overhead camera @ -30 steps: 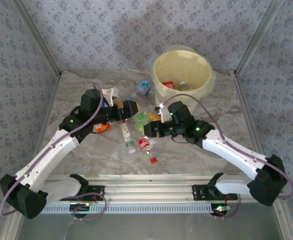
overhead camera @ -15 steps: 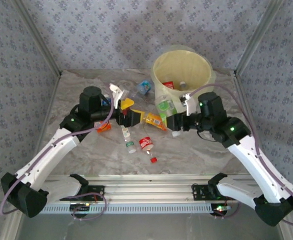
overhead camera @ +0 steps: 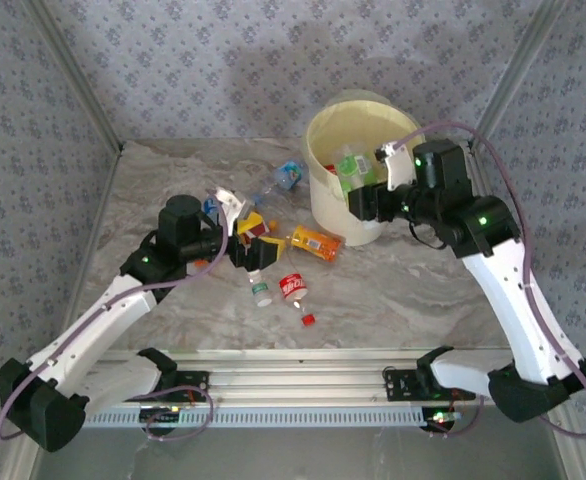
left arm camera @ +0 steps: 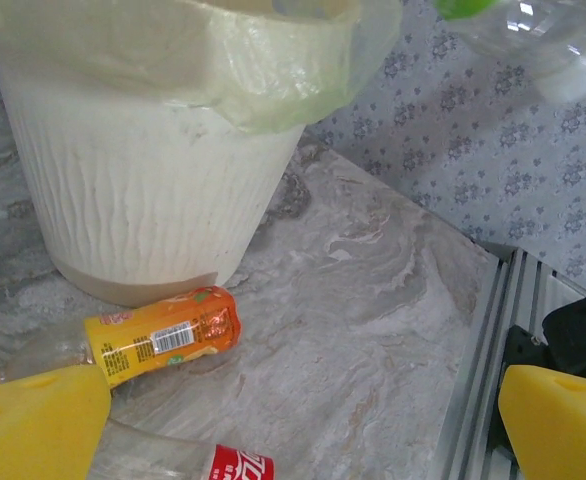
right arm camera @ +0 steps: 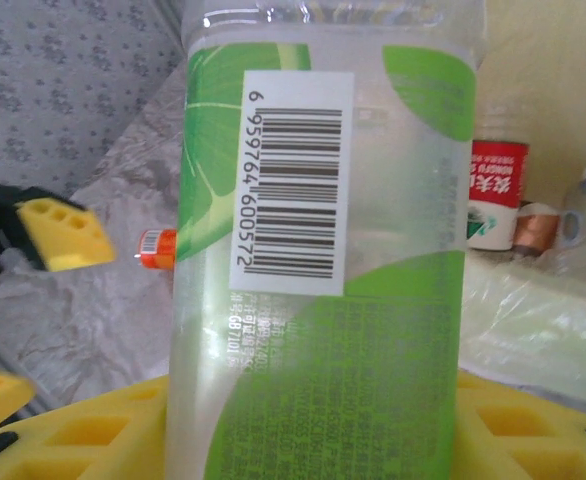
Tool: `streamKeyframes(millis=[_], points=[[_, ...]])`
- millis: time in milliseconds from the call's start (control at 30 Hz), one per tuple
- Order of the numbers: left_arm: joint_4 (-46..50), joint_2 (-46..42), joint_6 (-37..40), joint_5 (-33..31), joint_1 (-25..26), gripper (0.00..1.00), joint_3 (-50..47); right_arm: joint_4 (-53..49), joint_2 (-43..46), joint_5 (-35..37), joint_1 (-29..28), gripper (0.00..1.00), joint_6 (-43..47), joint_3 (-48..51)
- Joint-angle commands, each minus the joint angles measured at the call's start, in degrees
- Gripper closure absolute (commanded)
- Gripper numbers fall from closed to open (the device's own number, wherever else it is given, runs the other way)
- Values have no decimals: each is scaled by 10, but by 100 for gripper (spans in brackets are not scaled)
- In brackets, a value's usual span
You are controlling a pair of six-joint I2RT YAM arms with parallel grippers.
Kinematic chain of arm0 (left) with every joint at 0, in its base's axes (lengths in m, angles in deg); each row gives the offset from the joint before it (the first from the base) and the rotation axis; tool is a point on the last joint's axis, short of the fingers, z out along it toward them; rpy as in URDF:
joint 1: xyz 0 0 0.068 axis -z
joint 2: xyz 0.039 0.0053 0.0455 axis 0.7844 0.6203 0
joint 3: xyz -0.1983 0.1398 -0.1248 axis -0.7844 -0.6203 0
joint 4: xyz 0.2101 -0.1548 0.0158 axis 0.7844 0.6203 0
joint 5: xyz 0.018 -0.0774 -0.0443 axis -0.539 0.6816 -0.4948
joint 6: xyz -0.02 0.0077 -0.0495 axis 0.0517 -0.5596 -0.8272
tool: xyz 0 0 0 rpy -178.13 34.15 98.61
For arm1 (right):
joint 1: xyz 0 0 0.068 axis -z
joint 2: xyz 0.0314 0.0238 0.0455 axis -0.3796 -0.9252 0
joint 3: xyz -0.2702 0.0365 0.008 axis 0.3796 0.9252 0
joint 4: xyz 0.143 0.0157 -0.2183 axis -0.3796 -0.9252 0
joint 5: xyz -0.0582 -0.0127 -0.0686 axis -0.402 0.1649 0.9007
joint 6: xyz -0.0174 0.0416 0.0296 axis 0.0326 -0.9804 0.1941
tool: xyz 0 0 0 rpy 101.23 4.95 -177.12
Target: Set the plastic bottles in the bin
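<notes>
My right gripper (overhead camera: 360, 192) is shut on a clear plastic bottle with a green label (overhead camera: 351, 167), holding it over the mouth of the bin (overhead camera: 325, 205). In the right wrist view that bottle (right arm camera: 323, 250) stands between the yellow pads (right arm camera: 93, 440), with a red-label bottle (right arm camera: 497, 195) lying inside the bin behind it. My left gripper (overhead camera: 252, 241) is open high over the table. An orange-label bottle (overhead camera: 316, 243) lies to its right at the bin's foot. The left wrist view has the orange-label bottle (left arm camera: 163, 335) and a red-label bottle (left arm camera: 235, 465) near its left pad.
A red-label bottle (overhead camera: 292, 287), a small white-capped bottle (overhead camera: 259, 286) and a loose red cap (overhead camera: 307, 320) lie on the marble table (overhead camera: 423, 290). A blue-label bottle (overhead camera: 288, 175) lies left of the bin. Patterned walls close three sides.
My right arm has lifted the green-label bottle from the table's middle up and right to over the bin. My left gripper has moved only a little, still open.
</notes>
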Motion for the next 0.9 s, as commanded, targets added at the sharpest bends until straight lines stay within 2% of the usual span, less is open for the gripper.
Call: streamKeyframes(millis=[0,200,400,633,867], points=[[0,-5,21,-28,8,1,-12,-7,-35,32,6,43,32,-51],[-18,-5,19,-52,15,2,-31,-14,-99,56,24,44,54,-126],[-7,-2,31,-77,44,2,-32,-24,-172,66,49,44,65,-199],[-1,4,28,-59,50,0,-21,-10,-245,63,72,44,70,-227],[35,3,50,-67,64,0,4,-25,-328,47,103,44,71,-261]])
